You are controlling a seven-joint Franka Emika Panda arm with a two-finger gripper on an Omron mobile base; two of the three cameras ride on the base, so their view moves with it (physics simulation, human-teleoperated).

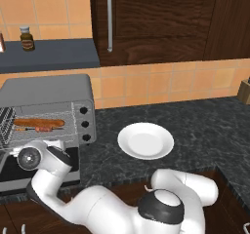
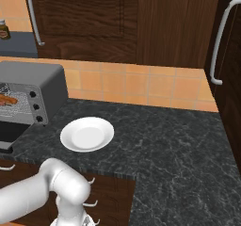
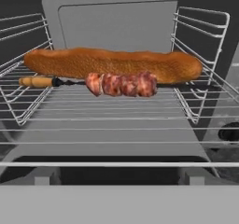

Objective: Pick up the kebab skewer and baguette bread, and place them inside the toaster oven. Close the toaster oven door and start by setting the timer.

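With the baguette bread (image 3: 112,64) and kebab skewer (image 3: 119,84) lying on the rack inside the toaster oven (image 1: 49,89), the empty, wide-open gripper should slip beneath the lowered toaster oven door (image 1: 19,172) and lift it evenly.

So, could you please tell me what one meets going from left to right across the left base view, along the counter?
toaster oven, with the baguette bread and kebab skewer on its rack → its three black knobs → white plate → wooden block at the right edge.
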